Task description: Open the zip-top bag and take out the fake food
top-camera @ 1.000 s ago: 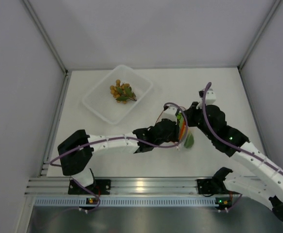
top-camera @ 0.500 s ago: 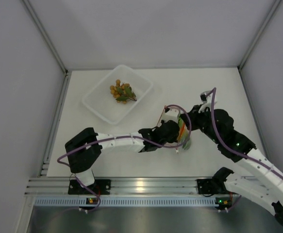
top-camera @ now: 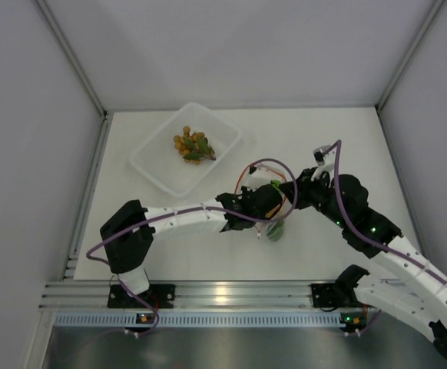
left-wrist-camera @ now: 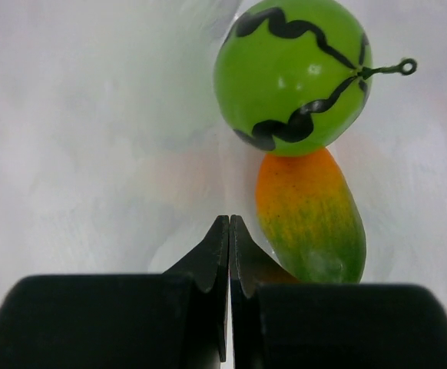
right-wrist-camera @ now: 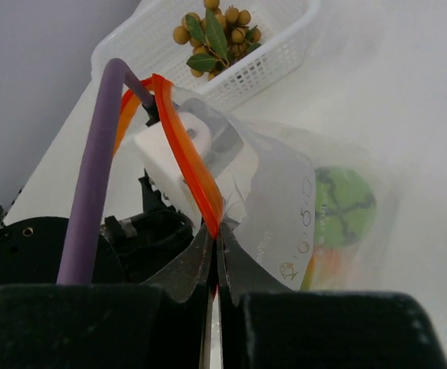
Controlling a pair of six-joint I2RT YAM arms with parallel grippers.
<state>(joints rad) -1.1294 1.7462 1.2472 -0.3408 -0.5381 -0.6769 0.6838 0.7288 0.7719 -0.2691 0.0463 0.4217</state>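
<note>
Right gripper on zip-top bag point(right-wrist-camera: 281, 188), left gripper empty inside it

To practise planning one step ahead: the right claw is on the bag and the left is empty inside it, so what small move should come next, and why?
Probably open the left claw to take hold of the fruit. The right claw pinches the zip strip, the left claw reaches, empty, into the zip-top bag; green ball and mango lie inside.

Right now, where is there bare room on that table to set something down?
Bare table lies in the far right corner, between the tray and the right wall, and along the near edge in front of the left arm. The middle is crowded: the right end effector pinches the zip-top bag there and the left end effector reaches into it, empty.
</note>
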